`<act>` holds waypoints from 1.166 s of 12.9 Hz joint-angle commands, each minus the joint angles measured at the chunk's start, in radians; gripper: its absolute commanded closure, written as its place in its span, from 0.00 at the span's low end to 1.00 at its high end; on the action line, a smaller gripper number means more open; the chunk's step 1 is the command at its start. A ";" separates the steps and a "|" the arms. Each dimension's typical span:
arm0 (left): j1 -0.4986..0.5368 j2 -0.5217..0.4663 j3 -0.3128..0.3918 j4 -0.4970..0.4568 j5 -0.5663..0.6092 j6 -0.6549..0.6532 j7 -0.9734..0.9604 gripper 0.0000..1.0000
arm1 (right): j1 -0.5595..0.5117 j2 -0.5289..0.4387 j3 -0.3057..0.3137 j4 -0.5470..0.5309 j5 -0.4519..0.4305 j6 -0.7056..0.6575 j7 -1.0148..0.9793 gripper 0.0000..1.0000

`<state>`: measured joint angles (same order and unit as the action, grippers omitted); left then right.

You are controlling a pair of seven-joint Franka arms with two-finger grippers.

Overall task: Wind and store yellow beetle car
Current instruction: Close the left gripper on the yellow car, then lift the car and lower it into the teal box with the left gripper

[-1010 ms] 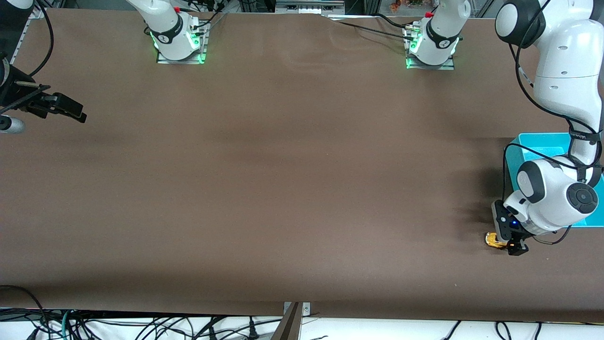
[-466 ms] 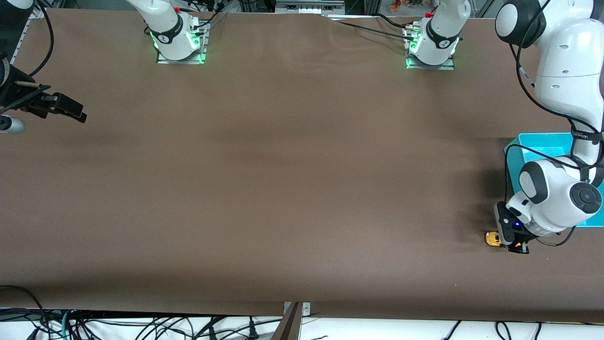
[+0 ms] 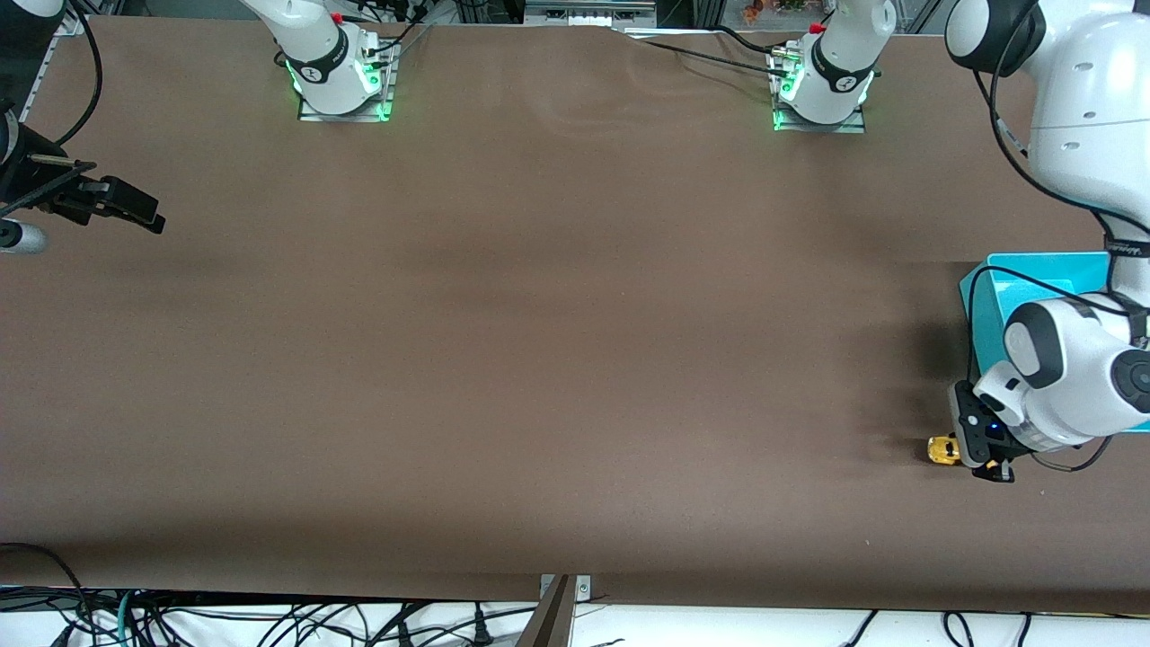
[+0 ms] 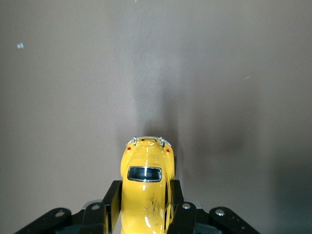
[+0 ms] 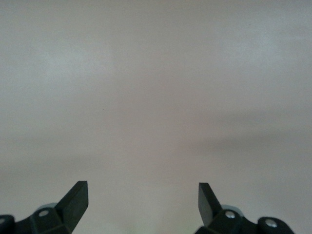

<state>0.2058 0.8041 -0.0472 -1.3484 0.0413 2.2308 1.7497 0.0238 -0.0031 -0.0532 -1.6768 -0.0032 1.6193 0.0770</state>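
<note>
The yellow beetle car [image 3: 942, 448] [image 4: 146, 170] is a small rounded toy with a dark window, low at the brown table near the left arm's end. My left gripper [image 3: 977, 458] [image 4: 145, 194] is shut on it, one black finger pressed against each side of its body. The car's rounded end sticks out past the fingertips. My right gripper [image 3: 135, 212] [image 5: 143, 192] waits open over the table at the right arm's end, with nothing between its fingers.
A teal bin [image 3: 1033, 270] stands at the left arm's end, a little farther from the front camera than the car and partly covered by the left arm. Both arm bases [image 3: 341, 81] [image 3: 819, 90] sit along the table's back edge.
The left gripper has shut on the car's sides. Gripper and car have risen slightly. The right arm has not moved.
</note>
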 commanded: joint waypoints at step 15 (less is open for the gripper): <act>0.227 -0.246 0.101 -0.224 0.002 -0.243 0.349 0.64 | 0.004 -0.018 -0.010 -0.009 -0.003 -0.012 -0.008 0.00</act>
<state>0.4225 0.5771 0.0616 -1.4976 0.0421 1.9367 2.0748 0.0237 -0.0031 -0.0573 -1.6767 -0.0032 1.6183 0.0770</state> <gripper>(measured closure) 0.555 0.000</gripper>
